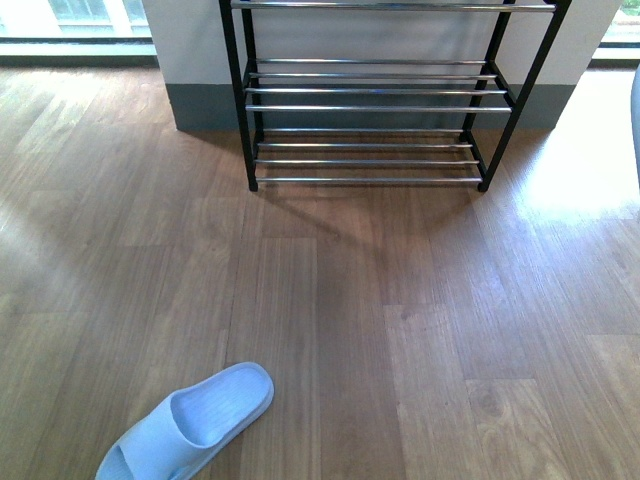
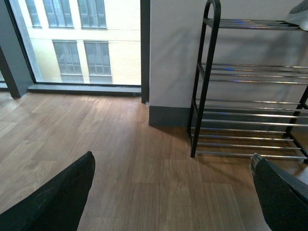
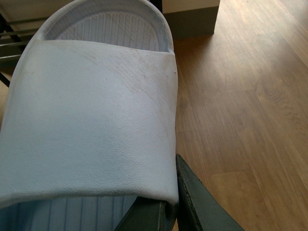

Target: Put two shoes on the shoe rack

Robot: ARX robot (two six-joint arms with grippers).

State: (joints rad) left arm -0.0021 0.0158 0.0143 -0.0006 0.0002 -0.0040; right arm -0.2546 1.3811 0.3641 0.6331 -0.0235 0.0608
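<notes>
A pale blue plastic slide (image 3: 91, 125) fills roughly the left half of the right wrist view, held off the wooden plank floor (image 3: 240, 106). Its broad pebbled strap is scuffed with faint grey marks and its ribbed footbed shows at both ends. The right gripper (image 3: 171, 211) grips it at the strap's edge: one dark finger (image 3: 197, 207) lies against the outside, the other is mostly hidden beneath the strap. Which end is toe or heel is hard to tell, since the slide runs off the frame. A second pale blue slide (image 1: 195, 420) lies sole-down on the floor in the near left of the front view, angled, with its near end cut off. The low black-framed shoe rack with chrome bars (image 1: 370, 92) stands well beyond it against a white wall with a grey skirting (image 1: 200, 105). Its lower two tiers hold nothing and its top tier is clipped by the frame. In the left wrist view the left gripper (image 2: 172, 159) hangs with its black fingers (image 2: 62, 197) spread wide, nothing between them. On the rack's top tier there, a pale shape (image 2: 299, 14) is cut off at the corner, too little to identify. A window (image 2: 82, 43) lies to the rack's side.
</notes>
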